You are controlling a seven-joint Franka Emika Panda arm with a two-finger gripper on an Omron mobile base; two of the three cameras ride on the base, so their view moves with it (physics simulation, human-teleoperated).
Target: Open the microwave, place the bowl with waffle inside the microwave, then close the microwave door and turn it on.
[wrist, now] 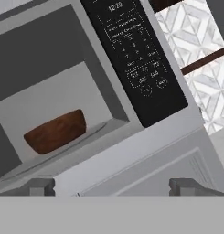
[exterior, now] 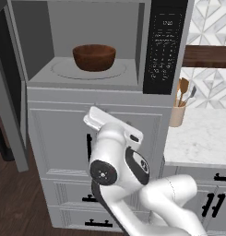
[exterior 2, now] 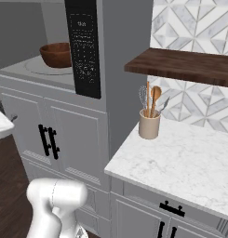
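The bowl [exterior: 94, 57] sits upright on the round turntable plate [exterior: 63, 70] inside the microwave [exterior: 86, 83], mouth facing up; it is round, so no long axis to call, and the waffle inside cannot be made out from these angles. The cavity stands open, and the microwave door [exterior: 12, 92] is swung out to the far left, seen edge-on, its handle partly in view. The black keypad panel [exterior: 164, 46] runs tall and narrow down the right side of the cavity. The arm is folded low in front of the grey cabinets [exterior: 59, 138] under the microwave, elbow bent, wrist tipped so the hand looks up and into the cavity. In the hand view the gripper [wrist: 112, 186] has its two fingertips [wrist: 40, 186] spread wide apart with nothing between them. The bowl lies above and beyond the gripper, well apart from it, off to the left in the hand view. A beige utensil holder [exterior 2: 149, 123] stands on the marble counter [exterior 2: 190, 162] at right.
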